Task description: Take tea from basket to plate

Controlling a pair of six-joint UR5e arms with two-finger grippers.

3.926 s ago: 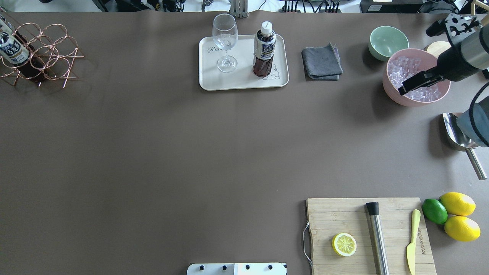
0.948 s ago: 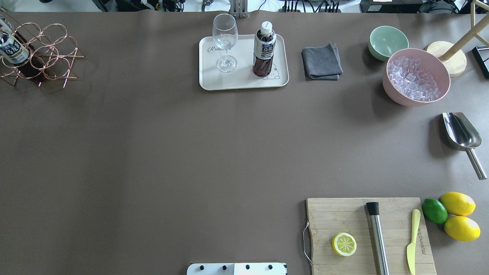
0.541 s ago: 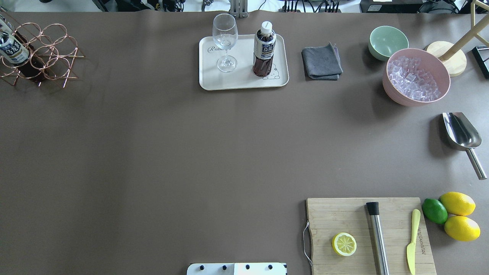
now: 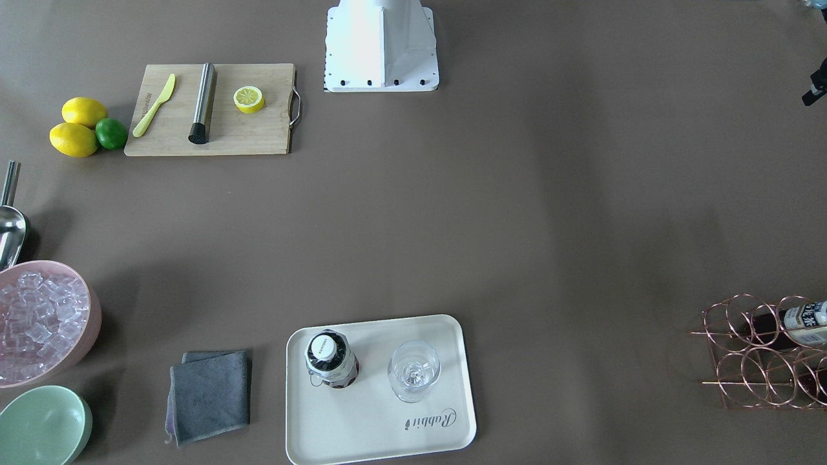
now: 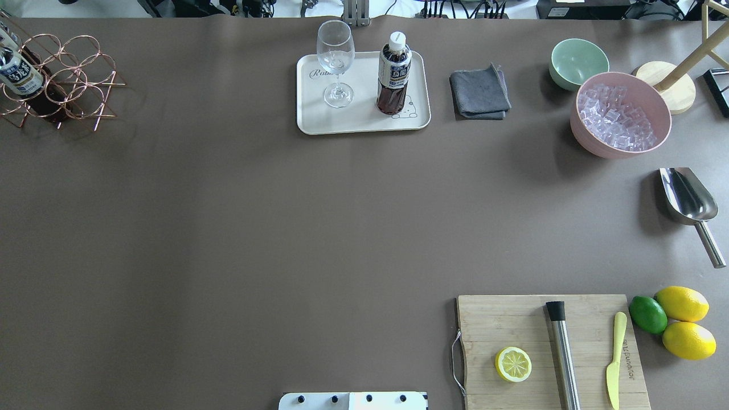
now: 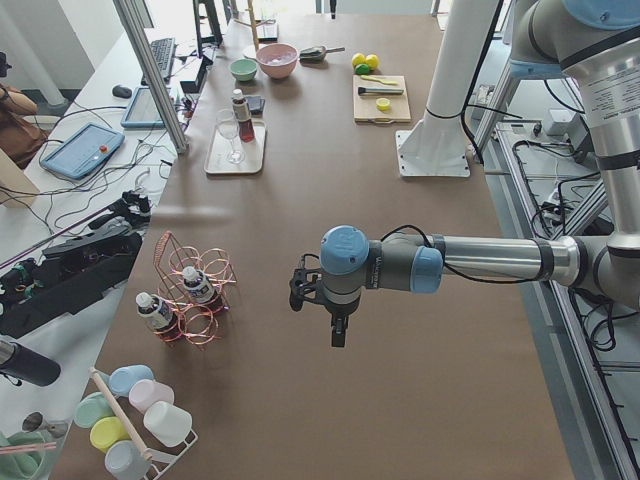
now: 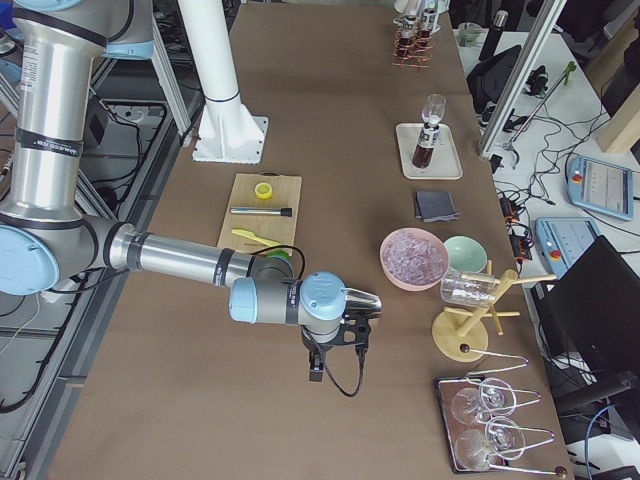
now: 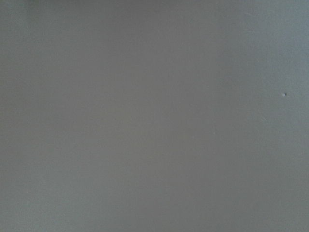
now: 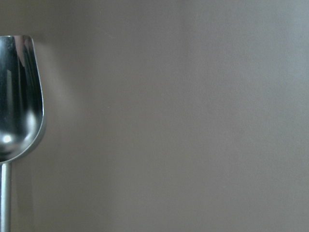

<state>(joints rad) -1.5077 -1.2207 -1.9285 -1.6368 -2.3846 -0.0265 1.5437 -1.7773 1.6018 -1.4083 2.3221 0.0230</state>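
The left claw [image 6: 300,290] hangs near the basket [image 5: 62,80]; it is open. The glass [image 5: 335,57] and the tea [image 5: 393,74] stand close together on the plate [image 5: 364,122]. A bump could tip both. The right claw [image 7: 358,335] is open too.

Soft, even light from above covers your table [image 5: 228,228]. Pale, wide shadows spread to the overhead view's left of the pink bowl [image 5: 592,145] and the scoop [image 5: 686,196]. Facing the robot, its base [image 4: 381,45] washes out to near white, while the plate [image 4: 362,439] stays bright but readable. The glass [image 5: 335,51] carries small glints. Both side views are bright and sharp. Your left wrist view is flat grey. In the right wrist view, the scoop's soft-edged bowl mirrors a hot spot.
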